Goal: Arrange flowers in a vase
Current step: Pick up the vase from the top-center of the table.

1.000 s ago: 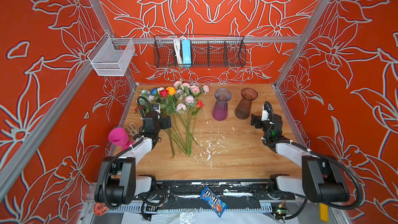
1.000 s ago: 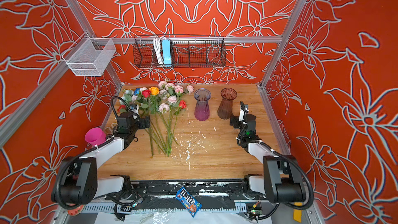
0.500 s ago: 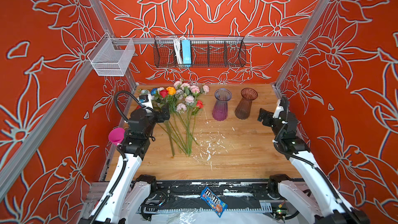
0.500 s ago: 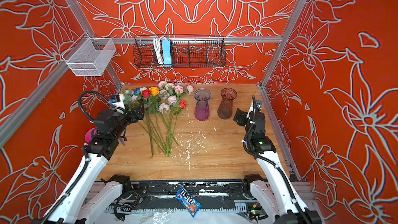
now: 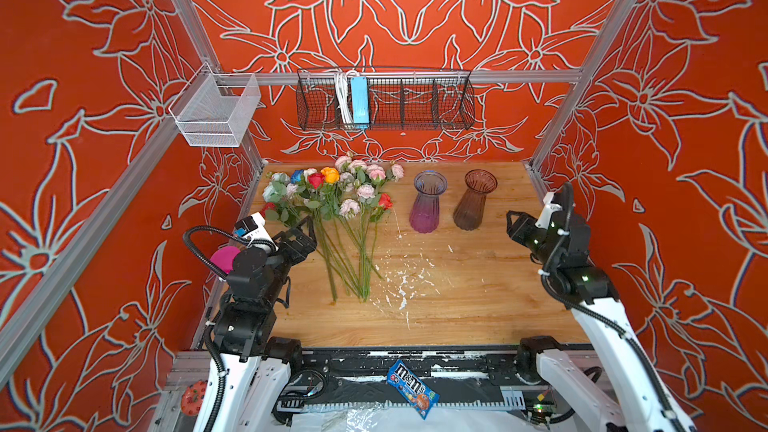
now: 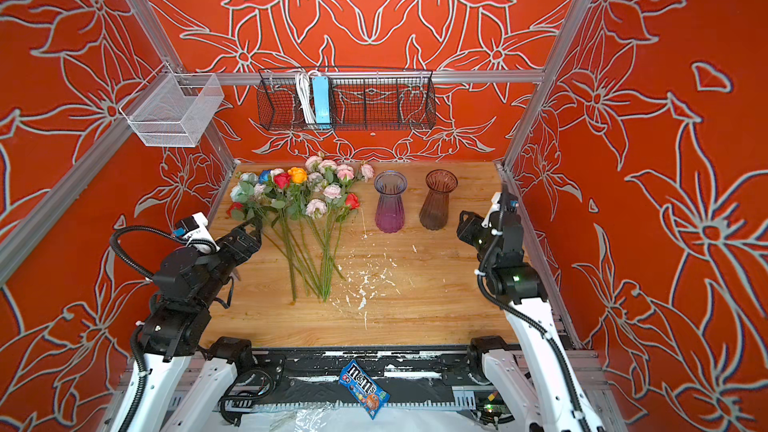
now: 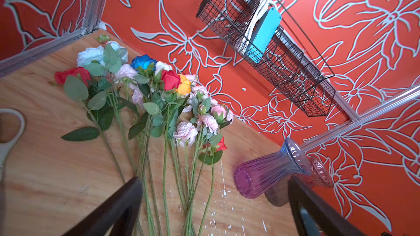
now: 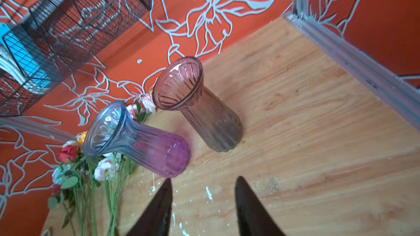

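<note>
Flowers (image 5: 332, 201): still flat on the table (image 5: 457, 305) around 11 o'clock, blooms toward the back wall, none in a vase yet. Just beside the stems at 9 o'clock, left gripper (image 5: 309, 230), jaws wide and empty. Up off its folded rest compared to a second ago, so probably lining up the first pick. Purple vase (image 5: 427, 205) and brown vase (image 5: 473, 201) upright near 1 o'clock, unmoved, both empty. Over at 3 o'clock, right gripper (image 8: 203, 180), also raised. Jaws pulled in from wide to a partial gap, nothing between them, near the brown vase but not touching.
</note>
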Controlling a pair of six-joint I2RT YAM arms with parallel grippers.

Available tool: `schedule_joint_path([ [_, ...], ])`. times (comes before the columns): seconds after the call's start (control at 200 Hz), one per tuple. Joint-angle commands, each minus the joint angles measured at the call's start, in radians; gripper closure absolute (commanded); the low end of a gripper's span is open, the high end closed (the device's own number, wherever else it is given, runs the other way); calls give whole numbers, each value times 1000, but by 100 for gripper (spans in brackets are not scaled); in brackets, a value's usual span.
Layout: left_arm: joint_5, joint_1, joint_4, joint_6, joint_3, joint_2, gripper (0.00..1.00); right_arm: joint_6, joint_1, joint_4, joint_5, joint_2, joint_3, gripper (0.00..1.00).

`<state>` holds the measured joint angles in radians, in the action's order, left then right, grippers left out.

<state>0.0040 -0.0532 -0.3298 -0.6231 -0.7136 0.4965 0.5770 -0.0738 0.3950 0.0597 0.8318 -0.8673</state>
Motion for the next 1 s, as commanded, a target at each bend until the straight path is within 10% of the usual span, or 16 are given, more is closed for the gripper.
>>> schedule_joint_path([
  [0.0,29,1,-94,-14,-64,75,3,-16,-10,165,100,46,-105,59],
  [0.275,242,-21,-100,26,-88,284,18,-62,-72,284,137,154,-281,60],
  [0.58,-47,-346,-188,71,-214,580,21,-87,-171,304,127,313,-426,59],
  [0.996,-5,-392,-91,46,-146,603,17,-151,-266,420,87,585,-667,56],
])
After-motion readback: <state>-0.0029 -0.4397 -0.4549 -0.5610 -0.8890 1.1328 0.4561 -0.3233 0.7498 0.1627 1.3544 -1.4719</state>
